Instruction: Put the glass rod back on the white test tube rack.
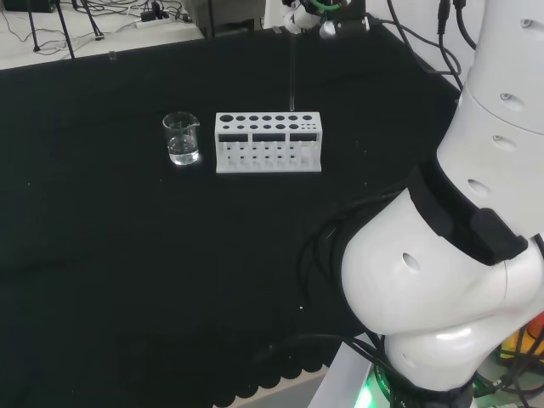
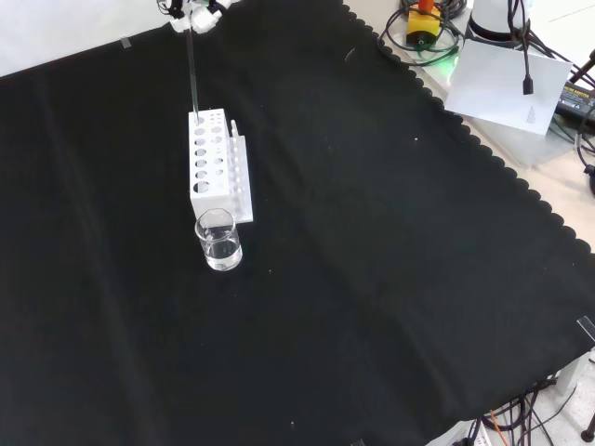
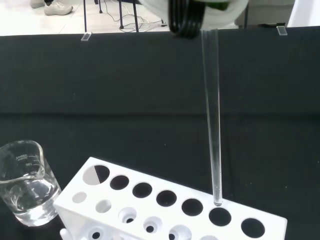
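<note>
One slim glass rod [image 3: 211,115] hangs upright, its lower tip just above a round hole near the end of the white test tube rack [image 1: 269,142], slightly right of centre in the head view. The hand [image 2: 197,13], at the top edge of the front view, grips the rod's upper end; how far its fingers curl cannot be told. Lowering and release appear to remain. Beside the perforated plastic rack stands a small clear beaker [image 2: 219,240] holding liquid, on the black-clothed table [image 1: 119,255].
</note>
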You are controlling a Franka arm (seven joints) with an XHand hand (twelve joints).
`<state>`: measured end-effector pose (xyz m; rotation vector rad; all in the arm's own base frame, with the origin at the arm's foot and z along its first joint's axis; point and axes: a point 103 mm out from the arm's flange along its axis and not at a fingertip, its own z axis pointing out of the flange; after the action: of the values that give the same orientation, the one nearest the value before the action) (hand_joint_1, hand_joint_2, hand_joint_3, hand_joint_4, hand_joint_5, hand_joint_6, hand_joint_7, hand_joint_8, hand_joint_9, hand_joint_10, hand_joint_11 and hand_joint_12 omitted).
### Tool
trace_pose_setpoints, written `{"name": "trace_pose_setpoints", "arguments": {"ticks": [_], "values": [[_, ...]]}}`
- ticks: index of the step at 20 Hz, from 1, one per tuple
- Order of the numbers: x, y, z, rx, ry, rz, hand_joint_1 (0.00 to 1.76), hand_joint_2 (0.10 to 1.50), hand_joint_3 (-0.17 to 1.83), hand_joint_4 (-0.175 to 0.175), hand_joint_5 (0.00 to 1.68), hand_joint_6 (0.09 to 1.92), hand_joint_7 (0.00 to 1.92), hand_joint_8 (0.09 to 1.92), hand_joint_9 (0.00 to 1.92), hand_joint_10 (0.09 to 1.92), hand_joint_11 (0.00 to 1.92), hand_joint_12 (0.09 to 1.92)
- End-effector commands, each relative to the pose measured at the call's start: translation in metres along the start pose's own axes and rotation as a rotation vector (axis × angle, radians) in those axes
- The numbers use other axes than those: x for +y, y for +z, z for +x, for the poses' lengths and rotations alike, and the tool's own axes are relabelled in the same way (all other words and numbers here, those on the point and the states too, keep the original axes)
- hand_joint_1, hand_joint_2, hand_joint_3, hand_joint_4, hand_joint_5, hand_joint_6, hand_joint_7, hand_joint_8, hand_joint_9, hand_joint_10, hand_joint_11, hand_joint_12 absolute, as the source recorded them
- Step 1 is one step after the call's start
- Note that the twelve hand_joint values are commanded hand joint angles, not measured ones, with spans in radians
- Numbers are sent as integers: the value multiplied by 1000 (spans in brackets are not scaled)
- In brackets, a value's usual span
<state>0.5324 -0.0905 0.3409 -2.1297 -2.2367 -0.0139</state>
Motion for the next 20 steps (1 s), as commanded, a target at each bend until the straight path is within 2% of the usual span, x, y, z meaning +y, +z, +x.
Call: {"name": "trace_pose_setpoints", "arguments": {"ticks": [1,13,16,20], "values": [[-2,9,-2,6,7,7,1299,840,459,-175,1133,540,1108,1192,1764,761,1714,768],[5,31,-1,4,5,35,1299,838,463,-175,1135,539,1108,1194,1765,760,1715,768],[4,40,-9,7,19,53,1299,838,463,-175,1135,538,1108,1194,1765,759,1715,768],[0,39,-20,12,43,53,1299,837,464,-175,1135,538,1108,1194,1766,759,1715,768]]}}
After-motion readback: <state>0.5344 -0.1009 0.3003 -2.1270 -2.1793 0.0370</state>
